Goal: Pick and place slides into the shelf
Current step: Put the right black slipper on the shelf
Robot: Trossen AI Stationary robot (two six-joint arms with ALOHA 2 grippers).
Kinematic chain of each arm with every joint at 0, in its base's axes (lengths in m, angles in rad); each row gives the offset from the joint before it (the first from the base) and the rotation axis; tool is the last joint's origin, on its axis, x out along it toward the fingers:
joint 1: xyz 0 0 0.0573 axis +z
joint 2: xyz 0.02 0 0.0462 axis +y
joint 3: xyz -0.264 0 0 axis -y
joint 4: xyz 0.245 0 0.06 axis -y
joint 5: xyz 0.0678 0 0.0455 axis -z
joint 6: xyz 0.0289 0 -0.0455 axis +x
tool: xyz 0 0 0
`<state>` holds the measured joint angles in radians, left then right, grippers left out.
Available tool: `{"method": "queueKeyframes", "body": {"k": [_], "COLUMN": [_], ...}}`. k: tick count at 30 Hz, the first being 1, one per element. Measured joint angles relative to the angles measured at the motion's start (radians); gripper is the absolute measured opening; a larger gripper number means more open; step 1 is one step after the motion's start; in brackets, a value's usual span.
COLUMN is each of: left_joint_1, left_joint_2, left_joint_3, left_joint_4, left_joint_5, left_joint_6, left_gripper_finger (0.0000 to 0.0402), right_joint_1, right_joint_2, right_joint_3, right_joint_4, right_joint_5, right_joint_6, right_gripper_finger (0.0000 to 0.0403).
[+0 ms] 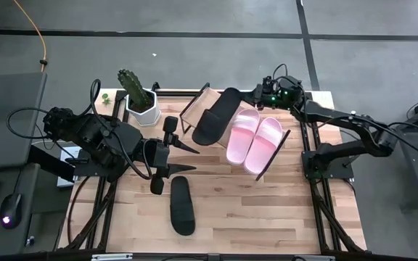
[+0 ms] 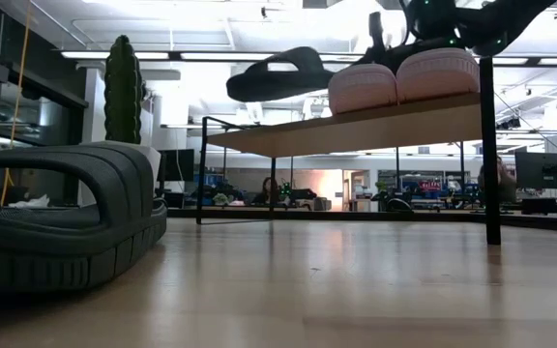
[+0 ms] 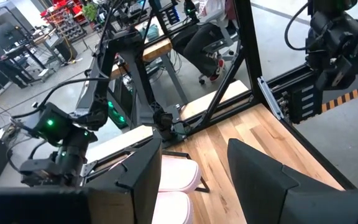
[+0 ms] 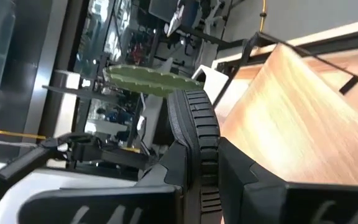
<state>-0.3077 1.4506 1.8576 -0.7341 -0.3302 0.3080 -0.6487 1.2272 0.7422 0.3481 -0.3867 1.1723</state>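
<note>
- Gripping one black slide (image 1: 215, 117) by its edge: right tool (image 1: 255, 95), at about one o'clock on the counter (image 1: 267, 210) in the high view, fingers pressed onto the ribbed sole rim, as seen in the right wrist view (image 4: 197, 149).
- Hanging tilted over the shelf (image 1: 198, 101), toward its eleven o'clock end: that same black slide, heel end raised at the tool, just beside the pink pair.
- Lying side by side on the slanted shelf board, at the black slide's three o'clock: two pink slides (image 1: 255, 142), touching each other, soles seen from the front in the low view (image 2: 404, 79).
- Resting flat on the counter at about six o'clock, well apart from the shelf: second black slide (image 1: 181, 204), looming large at nine o'clock in the low view (image 2: 61, 227).
- Hovering above the counter at about nine o'clock, between the shelf and the lone black slide: left tool (image 1: 189, 158), fingers spread, holding nothing.
- Standing at eleven o'clock beside the shelf: cactus (image 1: 132, 88) in a white pot (image 1: 142, 110).
</note>
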Motion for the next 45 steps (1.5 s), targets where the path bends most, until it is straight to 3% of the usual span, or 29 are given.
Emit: {"method": "queueKeyframes", "body": {"k": [18, 24, 45], "left_joint_1": [0.0, 0.0, 0.0], "left_joint_2": [0.0, 0.0, 0.0], "left_joint_3": [0.0, 0.0, 0.0], "left_joint_4": [0.0, 0.0, 0.0], "left_joint_5": [-0.001, -0.001, -0.001], "left_joint_6": [-0.004, -0.028, -0.026], "left_gripper_finger": [0.0172, 0.0172, 0.0172], "right_joint_1": [-0.066, -0.072, -0.076], "right_joint_2": [0.025, 0.025, 0.024], "right_joint_3": [0.001, 0.002, 0.043], "right_joint_4": [-0.046, -0.133, -0.214], "right_joint_5": [-0.101, -0.132, -0.136], "right_joint_6": [-0.04, -0.071, -0.16], "right_gripper_finger": [0.0026, 0.0026, 0.0026]}}
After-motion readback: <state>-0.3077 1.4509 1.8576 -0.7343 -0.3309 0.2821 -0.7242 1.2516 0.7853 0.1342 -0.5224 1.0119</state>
